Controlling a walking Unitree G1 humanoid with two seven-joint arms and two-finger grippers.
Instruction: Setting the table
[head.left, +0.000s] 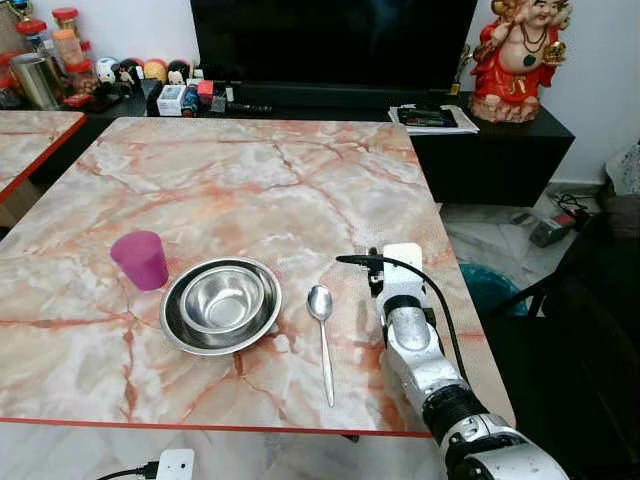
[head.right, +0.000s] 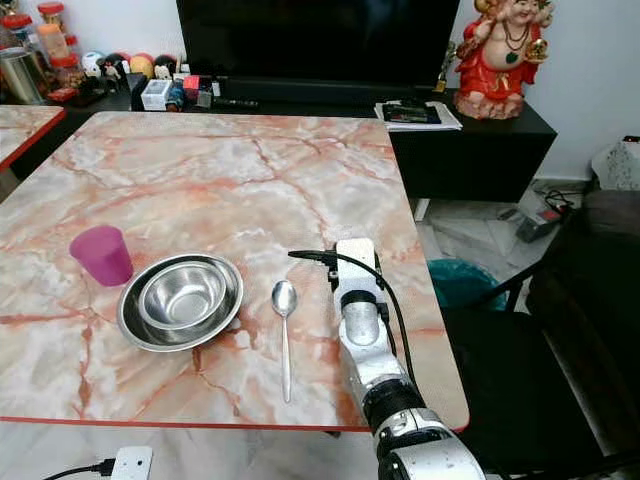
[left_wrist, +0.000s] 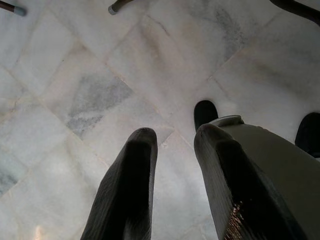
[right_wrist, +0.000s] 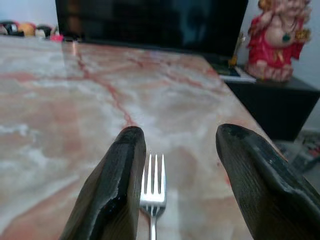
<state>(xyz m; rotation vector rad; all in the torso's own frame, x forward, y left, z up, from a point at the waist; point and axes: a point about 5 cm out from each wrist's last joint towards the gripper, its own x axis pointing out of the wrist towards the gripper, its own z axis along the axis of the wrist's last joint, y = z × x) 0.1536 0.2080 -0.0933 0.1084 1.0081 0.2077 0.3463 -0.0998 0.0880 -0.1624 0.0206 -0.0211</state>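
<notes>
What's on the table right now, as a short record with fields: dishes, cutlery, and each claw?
surface: marble table
dishes: steel bowl on plate; purple cup to their left
cutlery: spoon right of plate; fork between the right claw's fingers
right claw: open, low over table, right of spoon
left claw: open, over floor

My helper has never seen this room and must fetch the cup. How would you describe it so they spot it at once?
Start at the big marble table with orange veins, in front of the black TV. Near its front edge lie a steel bowl and, on the bowl's right, a spoon. The cup stands just left of the bowl: small, upright, purple plastic, the only coloured piece among bare metal.
</notes>
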